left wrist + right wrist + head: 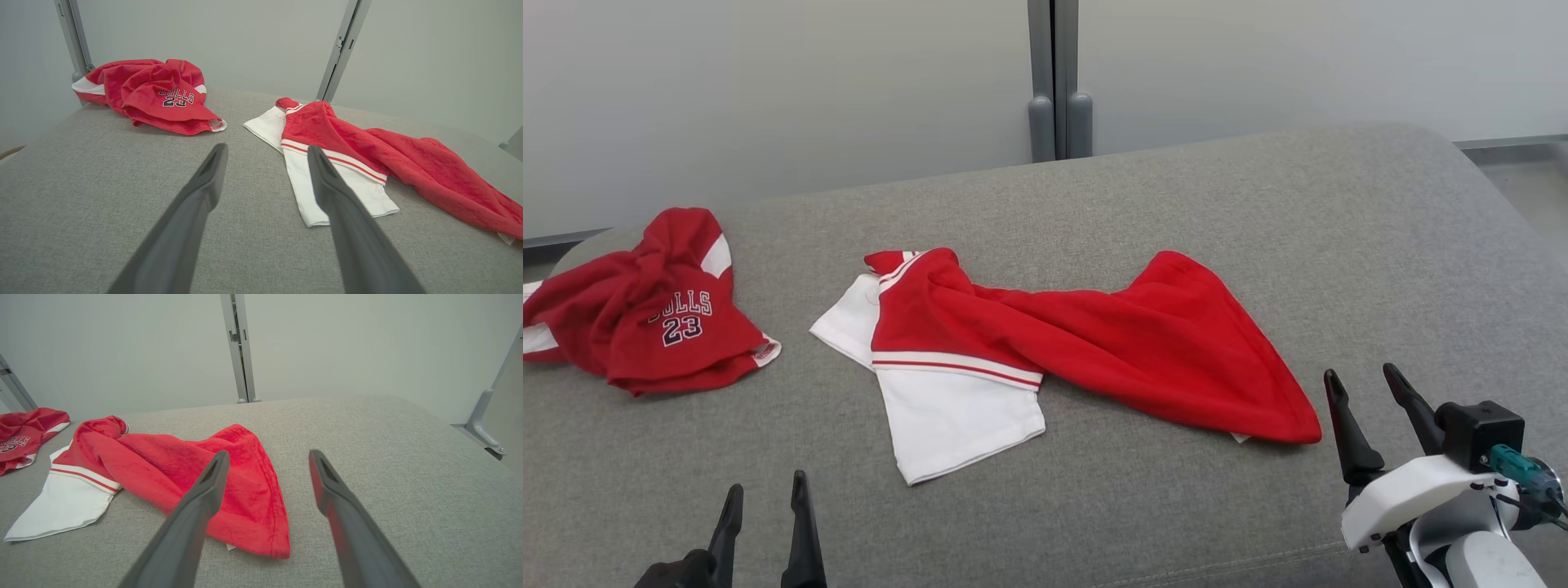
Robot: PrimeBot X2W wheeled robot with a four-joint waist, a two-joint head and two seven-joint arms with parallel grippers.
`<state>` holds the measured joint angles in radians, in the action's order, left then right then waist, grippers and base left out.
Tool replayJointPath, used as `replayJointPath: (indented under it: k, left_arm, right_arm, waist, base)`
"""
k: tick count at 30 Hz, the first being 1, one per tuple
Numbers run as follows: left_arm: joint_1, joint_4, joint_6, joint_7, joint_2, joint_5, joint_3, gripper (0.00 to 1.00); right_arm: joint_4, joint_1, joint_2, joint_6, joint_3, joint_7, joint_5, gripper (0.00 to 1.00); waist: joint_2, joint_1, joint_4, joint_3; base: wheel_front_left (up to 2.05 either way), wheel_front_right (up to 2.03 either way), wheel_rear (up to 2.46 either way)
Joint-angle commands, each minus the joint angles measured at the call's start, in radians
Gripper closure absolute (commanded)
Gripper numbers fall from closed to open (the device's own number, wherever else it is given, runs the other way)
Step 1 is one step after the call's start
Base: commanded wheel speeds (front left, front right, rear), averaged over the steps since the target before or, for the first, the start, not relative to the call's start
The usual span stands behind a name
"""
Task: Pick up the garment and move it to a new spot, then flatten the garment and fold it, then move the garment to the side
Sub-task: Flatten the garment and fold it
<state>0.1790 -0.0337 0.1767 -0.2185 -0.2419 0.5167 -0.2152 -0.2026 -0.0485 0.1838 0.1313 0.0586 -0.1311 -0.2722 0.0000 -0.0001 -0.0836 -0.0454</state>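
Just left of right end effector (pixel 1360 373): garment (pixel 1127 343).

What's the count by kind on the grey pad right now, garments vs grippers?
Garments: 2 (crumpled red Bulls 23 jersey at the left; twisted red-and-white shirt in the middle)
Grippers: 2 (left gripper and right gripper, both open and holding nothing)
Total: 4

Dark tapered jaws, white wrist shell (pixel 1411 492), perhaps teal plug (pixel 1514 465)
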Motion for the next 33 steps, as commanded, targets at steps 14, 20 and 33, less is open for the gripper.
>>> replayJointPath:
  k: [14, 20, 33]
  left_arm:
    - [0.032, 0.025, 0.006, 0.010, -0.020, -0.005, -0.016, 0.00]
    - [0.028, 0.027, 0.006, 0.015, -0.024, -0.004, -0.021, 0.00]
    - [-0.109, -0.127, -0.065, 0.125, 0.051, 0.064, -0.104, 0.00]
  right_arm:
    - [-0.012, -0.014, -0.005, -0.001, 0.013, 0.001, 0.010, 0.00]
    - [-0.011, -0.018, -0.006, -0.001, 0.018, -0.004, 0.002, 0.00]
    - [-0.027, -0.029, -0.014, -0.001, 0.027, -0.011, -0.008, 0.00]
  waist:
    - [0.0000, 0.0001, 0.013, -0.019]
    - [0.0000, 0.0001, 0.010, -0.015]
    - [0.0000, 0.0001, -0.008, 0.019]
  base:
    - [0.00, 0.00, 0.00]
    - [0.00, 0.00, 0.00]
    - [0.00, 0.00, 0.00]
